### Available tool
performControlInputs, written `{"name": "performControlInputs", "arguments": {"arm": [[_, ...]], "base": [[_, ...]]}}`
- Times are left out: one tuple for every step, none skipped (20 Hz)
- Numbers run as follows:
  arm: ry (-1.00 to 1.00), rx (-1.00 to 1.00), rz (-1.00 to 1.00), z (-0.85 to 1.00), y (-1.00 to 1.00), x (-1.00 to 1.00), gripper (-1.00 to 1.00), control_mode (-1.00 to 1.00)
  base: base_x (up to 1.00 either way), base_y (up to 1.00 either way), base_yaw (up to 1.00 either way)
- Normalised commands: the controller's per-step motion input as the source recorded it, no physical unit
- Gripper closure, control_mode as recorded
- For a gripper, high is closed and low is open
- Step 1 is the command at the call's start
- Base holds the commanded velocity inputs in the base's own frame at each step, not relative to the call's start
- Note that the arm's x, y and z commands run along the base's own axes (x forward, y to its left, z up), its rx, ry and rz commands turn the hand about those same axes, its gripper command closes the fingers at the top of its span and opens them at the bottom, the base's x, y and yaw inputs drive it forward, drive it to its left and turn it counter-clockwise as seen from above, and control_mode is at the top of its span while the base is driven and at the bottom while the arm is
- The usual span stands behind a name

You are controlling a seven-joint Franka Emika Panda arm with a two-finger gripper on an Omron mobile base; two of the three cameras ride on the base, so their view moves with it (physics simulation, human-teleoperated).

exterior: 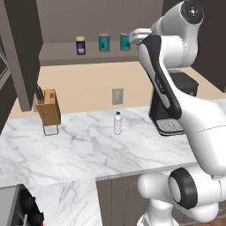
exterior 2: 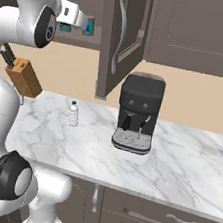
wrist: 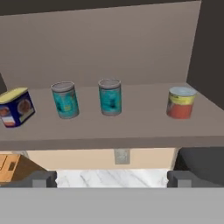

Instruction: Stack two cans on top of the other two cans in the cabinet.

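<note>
cans stand ahead of the wide, empty gripper (wrist: 112, 177): two teal cans (wrist: 65, 99) (wrist: 110, 96) nearest its middle, blue can (wrist: 15, 107) far left, red-orange can (wrist: 181, 102) right, all apparently upright and apart on the cabinet shelf (wrist: 131, 127).

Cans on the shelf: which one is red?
The red-orange can, standing alone at the shelf board's right end in the hand view. It has a yellow band; the two middle cans are teal, and the left one dark blue.
</note>
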Motion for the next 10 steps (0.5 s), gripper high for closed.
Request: {"name": "performControlInputs", "arguments": {"arm": [[0.0,0.0,0.07,-0.12,0.0,0.25,-1.0,-1.0],[0.0,0.0,0.06,-0.15,0.0,0.24,-1.0,-1.0],[0.0,0.0,0.06,-0.16,0.0,0.28,-1.0,-1.0],[0.0,0.0,0.05,-0.16,0.0,0.32,-1.0,-1.0],[0.0,0.0,0.06,-0.14,0.04,0.36,-1.0,-1.0],[0.0,0.0,0.07,-0.12,0.01,0.37,-1.0,-1.0],[0.0,0.0,0.08,-0.13,0.0,0.38,-1.0,-1.0],[0.0,0.0,0.08,-0.14,0.0,0.4,-1.0,-1.0],[0.0,0.0,0.08,-0.14,0.0,0.39,-1.0,-1.0],[0.0,0.0,0.07,-0.15,0.0,0.41,-1.0,-1.0]], "base": [[0.0,0.0,0.0],[0.0,0.0,0.0],[0.0,0.0,0.0],[0.0,0.0,0.0],[0.0,0.0,0.0],[0.0,0.0,0.0],[0.0,0.0,0.0],[0.0,0.0,0.0],[0.0,0.0,0.0],[0.0,0.0,0.0]]}}
